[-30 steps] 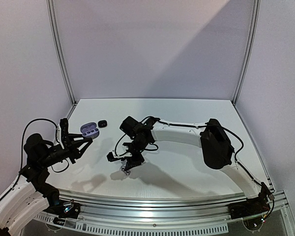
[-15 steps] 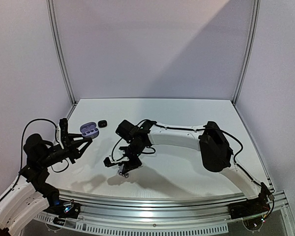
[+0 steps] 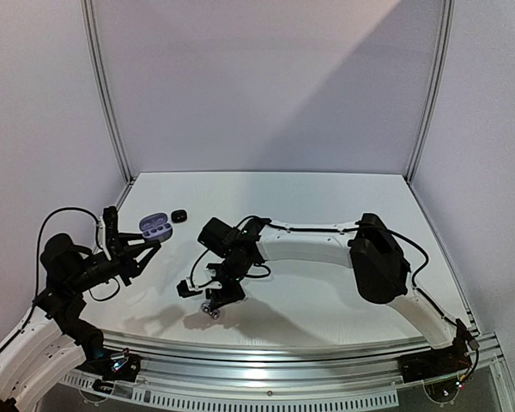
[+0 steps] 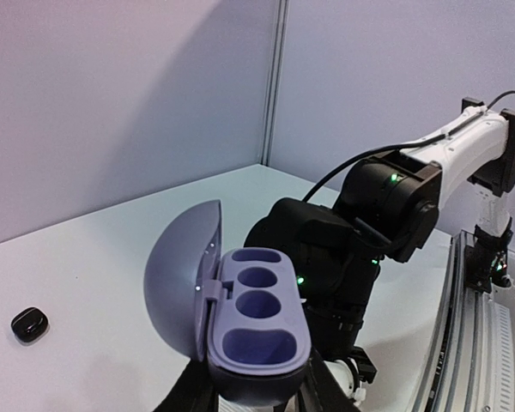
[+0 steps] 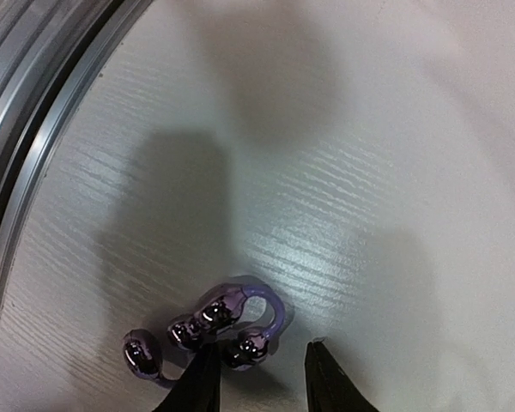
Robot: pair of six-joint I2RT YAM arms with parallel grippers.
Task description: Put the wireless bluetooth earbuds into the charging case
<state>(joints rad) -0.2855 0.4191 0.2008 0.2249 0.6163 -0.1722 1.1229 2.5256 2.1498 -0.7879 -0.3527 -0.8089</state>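
Open lilac charging case [image 4: 257,330], lid raised, 4 hollows showing, clamped in left gripper [image 3: 148,246] above left edge of table [image 3: 343,197]. Glossy purple earbuds [image 5: 215,326] lying by front edge, partly between parted, unclenched fingers of right gripper [image 5: 262,382]. 1 small black item [image 4: 29,323] toward back-left corner.

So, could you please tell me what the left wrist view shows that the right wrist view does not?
Only left wrist: the open lilac charging case in the left gripper, its wells empty, and a small black object. Only right wrist: the purple earbuds beside the open right gripper. Both: the white table.
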